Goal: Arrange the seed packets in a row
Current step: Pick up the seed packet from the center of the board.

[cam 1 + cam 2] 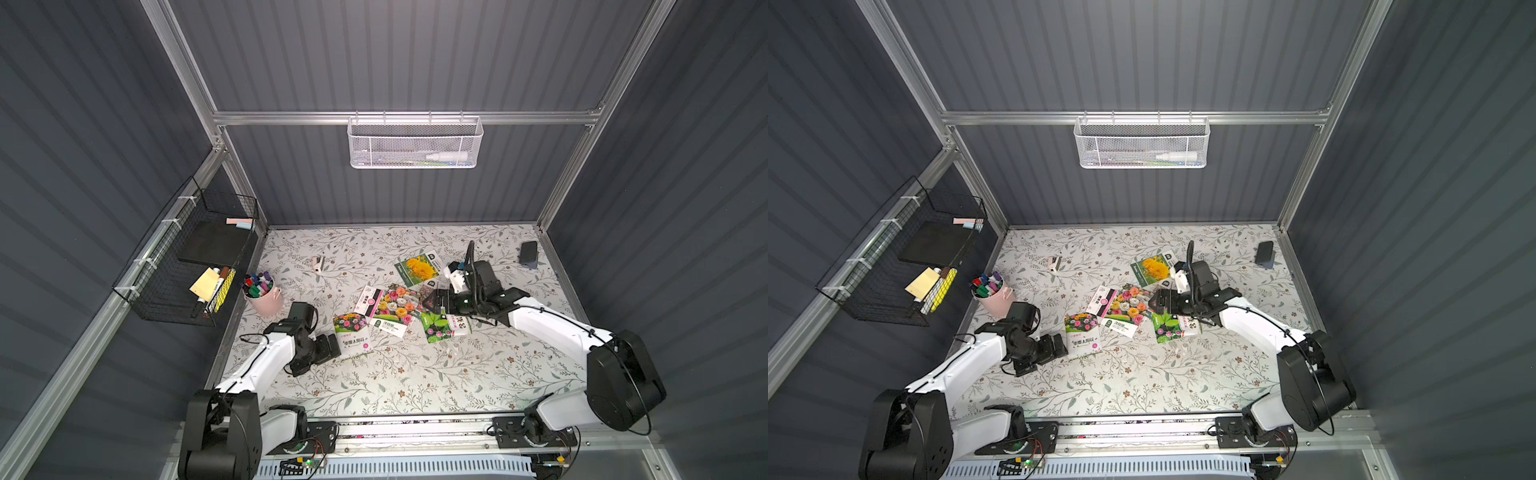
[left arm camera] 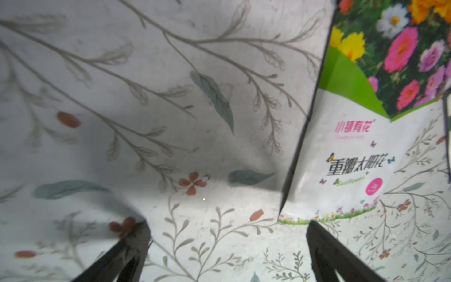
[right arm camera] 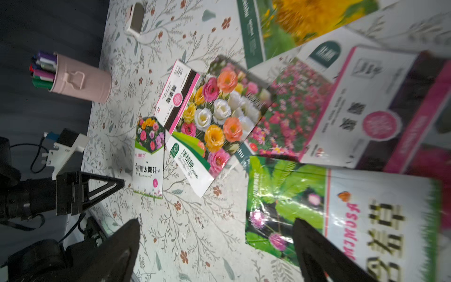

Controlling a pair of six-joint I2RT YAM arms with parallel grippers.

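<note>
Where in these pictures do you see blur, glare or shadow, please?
Right wrist view: the green-leaf packet nearest the lens is blurred, with glare streaks on its leaves; left wrist view: the white-fronted packet reads clearly, a dark shadow along its edge; both top views: evenly lit, sharp.

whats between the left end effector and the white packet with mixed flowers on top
Only bare floral tablecloth. In the left wrist view the left end effector sits open, one fingertip nearly at the white packet's lower edge; nothing else lies between.
</note>
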